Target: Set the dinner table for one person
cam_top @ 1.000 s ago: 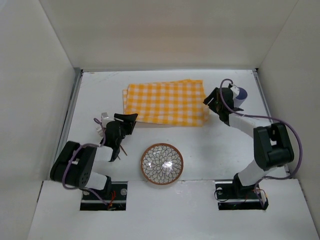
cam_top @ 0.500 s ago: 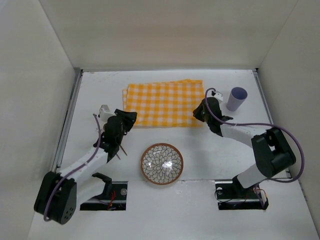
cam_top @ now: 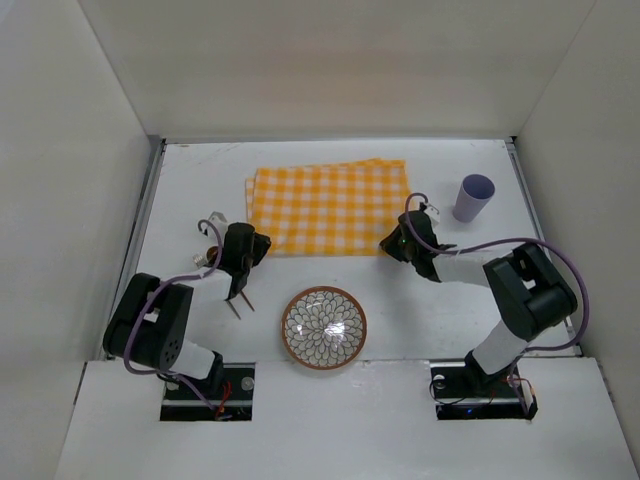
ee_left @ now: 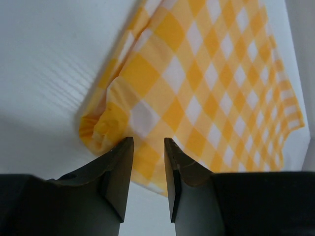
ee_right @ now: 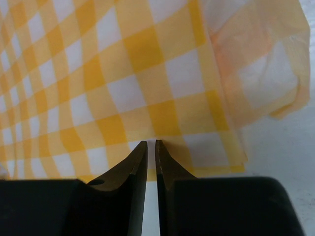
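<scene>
The dinner table is a white top between white walls. A yellow-and-white checked cloth lies folded flat at its back middle. My left gripper is at the cloth's front left corner. In the left wrist view its jaws stand apart, straddling the bunched edge of the cloth. My right gripper is at the front right corner. In the right wrist view its jaws are drawn to a thin slit, pinching the edge of the cloth.
A patterned bowl with a brown rim sits in front of the cloth, between the arms. A lilac cup stands at the back right. Thin dark sticks lie by the left arm. White walls close in the table.
Both arms have swung in and come down to the cloth's front corners. The right one left the cup. Both sets of jaws have narrowed, the right almost fully.
</scene>
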### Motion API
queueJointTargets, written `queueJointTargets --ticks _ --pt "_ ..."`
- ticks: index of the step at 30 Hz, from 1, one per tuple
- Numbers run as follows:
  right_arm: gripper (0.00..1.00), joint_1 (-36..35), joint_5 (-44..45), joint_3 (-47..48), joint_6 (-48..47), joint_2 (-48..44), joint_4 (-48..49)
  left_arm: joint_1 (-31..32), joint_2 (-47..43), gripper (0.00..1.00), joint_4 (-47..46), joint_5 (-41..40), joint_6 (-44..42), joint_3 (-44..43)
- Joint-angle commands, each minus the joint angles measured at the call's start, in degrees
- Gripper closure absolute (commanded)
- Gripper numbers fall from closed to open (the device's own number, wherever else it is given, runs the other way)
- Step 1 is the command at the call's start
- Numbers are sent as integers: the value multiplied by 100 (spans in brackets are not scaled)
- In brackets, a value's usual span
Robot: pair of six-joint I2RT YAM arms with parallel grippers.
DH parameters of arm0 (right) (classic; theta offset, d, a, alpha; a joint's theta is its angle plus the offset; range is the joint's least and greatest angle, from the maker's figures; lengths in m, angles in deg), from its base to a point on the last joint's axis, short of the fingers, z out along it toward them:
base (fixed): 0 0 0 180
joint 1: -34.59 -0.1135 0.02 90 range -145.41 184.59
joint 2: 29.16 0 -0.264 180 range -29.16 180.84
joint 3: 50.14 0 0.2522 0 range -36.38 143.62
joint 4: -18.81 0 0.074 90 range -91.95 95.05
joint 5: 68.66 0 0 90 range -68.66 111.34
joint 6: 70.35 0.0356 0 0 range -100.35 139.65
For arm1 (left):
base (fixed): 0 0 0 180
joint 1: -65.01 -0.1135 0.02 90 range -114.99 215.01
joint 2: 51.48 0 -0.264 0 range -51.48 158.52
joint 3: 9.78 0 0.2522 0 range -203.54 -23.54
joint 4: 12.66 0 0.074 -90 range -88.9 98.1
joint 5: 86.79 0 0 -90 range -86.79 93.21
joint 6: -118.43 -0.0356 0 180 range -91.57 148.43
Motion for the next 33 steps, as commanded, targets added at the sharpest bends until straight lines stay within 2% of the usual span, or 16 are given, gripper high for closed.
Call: queueJointTargets --ticks 1,9,15,17,21,24,27,30,31,33 --pt "83 25 -55 -116 261 -37 383 -26 -157 71 -352 -61 -108 245" --pt "87 138 -20 -344 287 -300 136 -106 -403 71 -387 -61 -99 649" --pt "85 157 50 -459 349 -441 49 -106 -553 69 -537 -35 -134 834" --pt "80 157 85 -520 349 -511 92 -132 -614 68 -537 1 -151 834" --pt "62 95 384 -704 235 -853 14 -202 -991 67 -414 10 -222 922" --pt "50 69 393 -898 200 -1248 5 -255 -1491 65 -28 53 -64 975" --pt "41 -395 463 -1021 -107 -1933 -205 -10 -2001 64 210 -34 -168 949" --pt "37 -1054 761 -951 -686 -2584 -819 149 -2388 64 185 -201 -537 975" --pt "38 -1300 806 -942 -853 -2795 -1013 201 -2485 64 158 -245 -634 1001" --pt "48 -1775 719 -986 -1117 -3199 -1356 289 -2705 64 -8 -263 -915 1106"
